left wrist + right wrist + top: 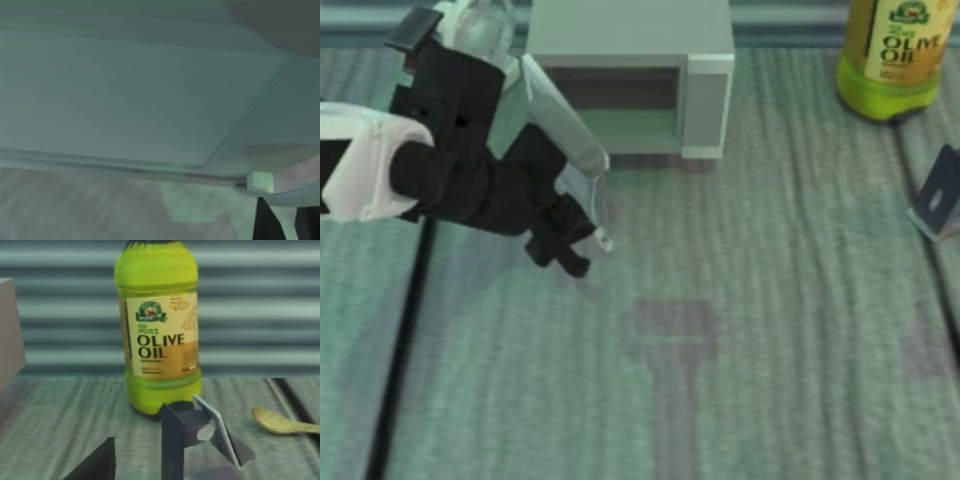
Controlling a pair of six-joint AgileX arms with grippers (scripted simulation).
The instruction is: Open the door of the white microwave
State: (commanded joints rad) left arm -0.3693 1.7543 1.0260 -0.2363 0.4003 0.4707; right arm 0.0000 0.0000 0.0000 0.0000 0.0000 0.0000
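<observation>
The white microwave point(630, 30) stands at the table's back, left of centre, with its dark cavity showing. Its door point(560, 110) is swung out to the left, standing at a wide angle to the front. My left gripper point(582, 235) is at the door's free edge, shut on the pale translucent handle point(595, 200). In the left wrist view the door panel point(125, 100) fills most of the picture, and the dark fingers point(265, 225) sit under the curved handle point(295, 197). Only the right wrist view shows my right gripper point(142, 467), which is open with one dark fingertip point(100, 462) visible.
A yellow olive oil bottle point(892, 55) point(160, 325) stands at the back right. A small dark blue stand point(935, 200) point(200, 432) sits at the right edge, and a tan spoon point(280, 421) lies beside it. A pale rounded object point(485, 25) stands behind my left arm.
</observation>
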